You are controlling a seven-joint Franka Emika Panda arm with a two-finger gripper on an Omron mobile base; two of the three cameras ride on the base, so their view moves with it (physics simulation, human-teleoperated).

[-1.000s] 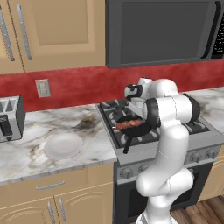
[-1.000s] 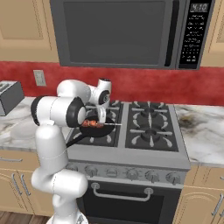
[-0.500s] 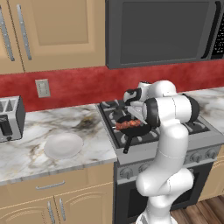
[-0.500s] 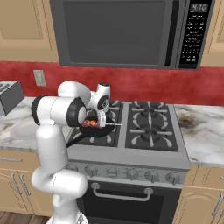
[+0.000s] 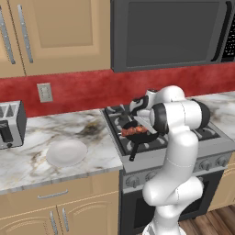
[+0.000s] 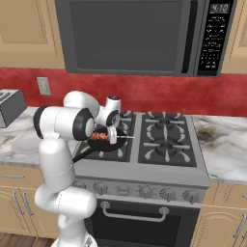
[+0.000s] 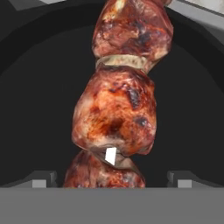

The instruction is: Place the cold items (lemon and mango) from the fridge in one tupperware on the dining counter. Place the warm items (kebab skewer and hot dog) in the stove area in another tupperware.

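Hand view shows the kebab skewer [image 7: 118,113] lying in the black pan [image 7: 39,100] on the stove [image 5: 137,147], between the released claw [image 7: 111,177] tips. If the claw closes off-centre, the meat may roll away and slip.

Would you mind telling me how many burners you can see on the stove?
4: two on the right half, front and back; back left; front left sits under the pan holding the kebab, mostly hidden.
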